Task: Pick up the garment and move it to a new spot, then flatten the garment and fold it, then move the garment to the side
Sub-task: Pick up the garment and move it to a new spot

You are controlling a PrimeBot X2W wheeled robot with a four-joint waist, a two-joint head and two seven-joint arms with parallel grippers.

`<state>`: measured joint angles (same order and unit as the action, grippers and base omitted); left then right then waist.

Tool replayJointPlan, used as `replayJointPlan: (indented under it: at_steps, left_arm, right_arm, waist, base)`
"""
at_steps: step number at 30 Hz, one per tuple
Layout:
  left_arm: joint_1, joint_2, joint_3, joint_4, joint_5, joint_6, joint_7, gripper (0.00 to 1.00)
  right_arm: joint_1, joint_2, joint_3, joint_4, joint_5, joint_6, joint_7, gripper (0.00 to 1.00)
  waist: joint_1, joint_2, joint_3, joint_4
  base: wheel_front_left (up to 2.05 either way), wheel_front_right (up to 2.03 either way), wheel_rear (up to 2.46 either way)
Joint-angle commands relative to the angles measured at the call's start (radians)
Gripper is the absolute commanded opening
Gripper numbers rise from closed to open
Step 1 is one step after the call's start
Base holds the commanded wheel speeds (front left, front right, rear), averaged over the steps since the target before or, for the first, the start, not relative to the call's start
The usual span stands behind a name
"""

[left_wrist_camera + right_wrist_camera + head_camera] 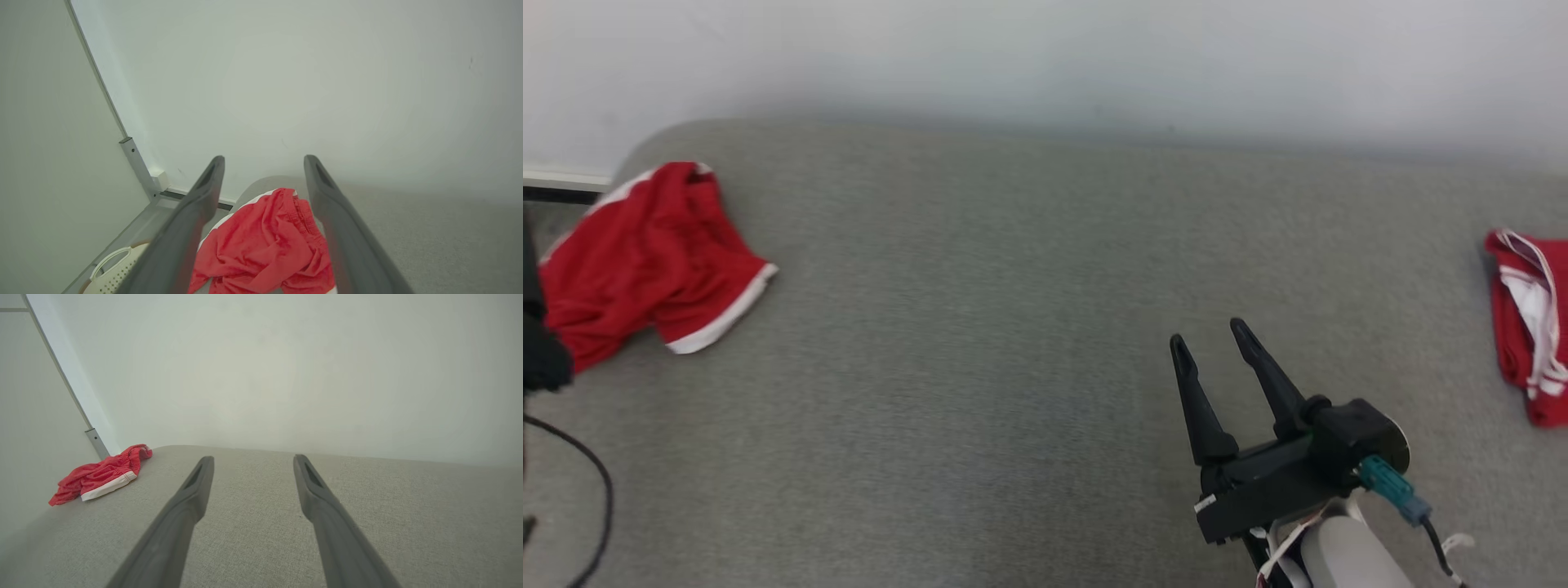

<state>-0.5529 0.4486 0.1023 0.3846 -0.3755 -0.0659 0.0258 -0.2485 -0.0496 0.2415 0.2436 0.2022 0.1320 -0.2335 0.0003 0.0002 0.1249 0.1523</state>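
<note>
1. Over the near right of the grey table [1013, 269], our right gripper [1209, 336] hovers with its fingers spread, empty.
2. Another red garment [1523, 327] lies at the table's right edge.
3. At the table's left edge, our left gripper [263, 171], spread and gripping nothing, hangs short of the crumpled red shorts [645, 261] at the far-left corner.
4. We judge nothing done yet: pickup, flattening, folding and moving aside all remain.

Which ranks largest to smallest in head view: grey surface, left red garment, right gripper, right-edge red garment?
1. grey surface.
2. left red garment and right gripper: alike, gripper nearer camera, unranked.
3. right-edge red garment, cropped by the frame.
</note>
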Motion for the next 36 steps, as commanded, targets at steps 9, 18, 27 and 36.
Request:
replayJointPlan:
  at_steps: [9, 18, 27, 36]
  left_arm:
    - [-0.241, 0.094, -0.041, 0.25, -0.008, -0.038, 0.079, 1.0]
    - [-0.337, 0.127, -0.087, 0.548, -0.006, -0.039, 0.184, 1.0]
    - [-0.383, 0.118, -0.096, 0.735, -0.028, -0.022, 0.345, 1.0]
    - [-0.368, 0.107, -0.116, 0.763, -0.022, -0.016, 0.28, 0.0]
  right_arm:
    - [-0.092, -0.001, 0.015, -0.007, 0.008, -0.002, -0.024, 1.0]
    - [-0.087, -0.001, 0.017, -0.025, -0.003, -0.002, -0.031, 1.0]
    - [-0.078, -0.001, 0.005, -0.038, -0.021, -0.002, -0.026, 1.0]
    - [-0.068, -0.001, 0.006, -0.025, -0.012, -0.002, -0.017, 1.0]
  waist:
    - [-0.0003, -0.0002, 0.241, -0.243]
    - [-0.0003, -0.0002, 0.261, -0.274]
    - [-0.0003, -0.0002, 0.244, -0.268]
    - [-0.0003, -0.0002, 0.21, -0.26]
  base:
    - [0.0, 0.0, 0.0]
    - [0.0, 0.0, 0.0]
    - [0.0, 0.0, 0.0]
    - [0.0, 0.0, 0.0]
